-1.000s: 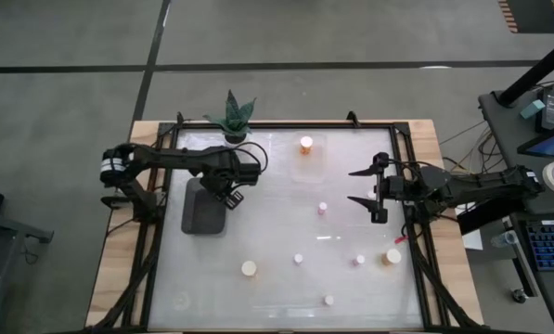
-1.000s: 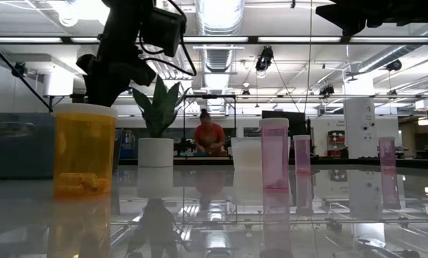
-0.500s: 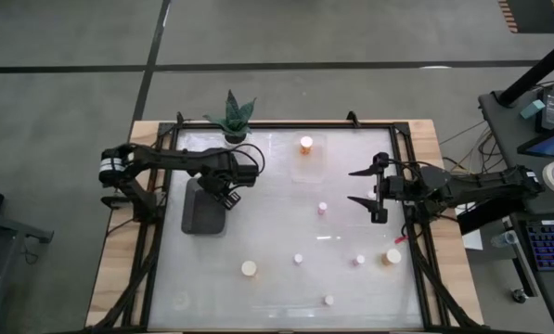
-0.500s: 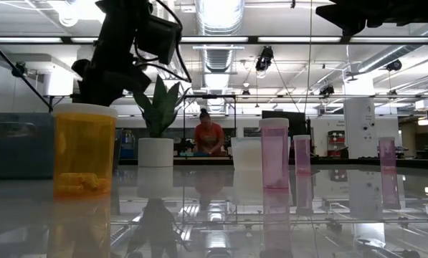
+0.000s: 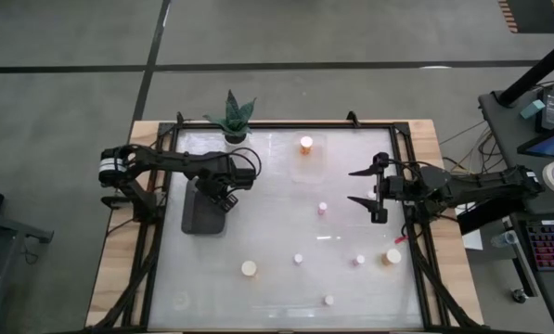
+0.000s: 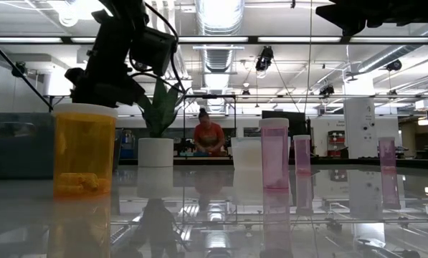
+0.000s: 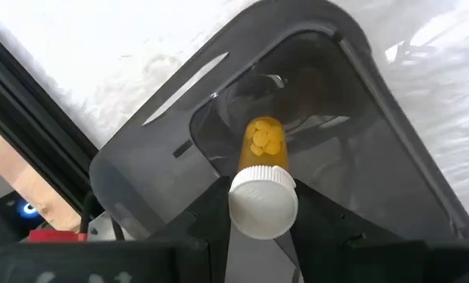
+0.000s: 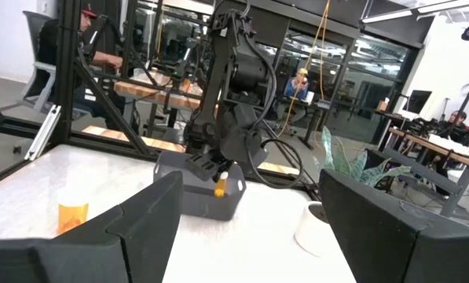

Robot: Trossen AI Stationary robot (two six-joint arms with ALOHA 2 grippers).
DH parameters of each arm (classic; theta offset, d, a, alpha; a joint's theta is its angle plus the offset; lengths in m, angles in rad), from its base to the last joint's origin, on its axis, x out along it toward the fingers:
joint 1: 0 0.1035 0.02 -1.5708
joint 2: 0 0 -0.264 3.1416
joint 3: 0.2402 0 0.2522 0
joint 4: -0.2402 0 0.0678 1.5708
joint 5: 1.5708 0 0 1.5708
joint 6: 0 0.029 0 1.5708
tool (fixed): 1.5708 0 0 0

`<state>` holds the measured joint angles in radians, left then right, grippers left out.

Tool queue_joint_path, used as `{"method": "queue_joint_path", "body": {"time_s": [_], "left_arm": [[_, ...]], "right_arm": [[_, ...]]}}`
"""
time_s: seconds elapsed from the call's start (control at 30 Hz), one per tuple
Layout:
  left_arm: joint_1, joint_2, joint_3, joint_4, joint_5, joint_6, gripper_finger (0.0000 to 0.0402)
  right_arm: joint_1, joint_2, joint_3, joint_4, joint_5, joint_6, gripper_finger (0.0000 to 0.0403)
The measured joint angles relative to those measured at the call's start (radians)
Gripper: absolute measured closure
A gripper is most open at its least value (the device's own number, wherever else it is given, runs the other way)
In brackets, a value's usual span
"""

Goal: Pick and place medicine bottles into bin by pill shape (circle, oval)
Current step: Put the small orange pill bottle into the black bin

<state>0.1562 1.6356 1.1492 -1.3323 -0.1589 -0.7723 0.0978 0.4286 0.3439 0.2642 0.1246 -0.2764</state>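
From above, the left gripper (image 5: 223, 197) hangs over the dark bin (image 5: 203, 206) near the table's left edge; the right gripper (image 5: 362, 186) waits, jaws wide. Its wrist view shows the orange bottle (image 7: 263, 189) clamped above the bin's hollow: release low, keeping it centred

Translucent orange plastic bottle (image 7: 262, 169), ribbed white cap, over matt dark plastic bin (image 7: 375, 149).
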Motion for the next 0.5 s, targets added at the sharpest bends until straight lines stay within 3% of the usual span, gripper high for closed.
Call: {"method": "queue_joint_path", "body": {"time_s": [0.5], "left_arm": [[0.000,0.000,-0.014,0.082,0.002,-0.003,0.0311]], "right_arm": [[0.000,0.000,0.000,-0.006,0.000,-0.003,0.0115]]}}
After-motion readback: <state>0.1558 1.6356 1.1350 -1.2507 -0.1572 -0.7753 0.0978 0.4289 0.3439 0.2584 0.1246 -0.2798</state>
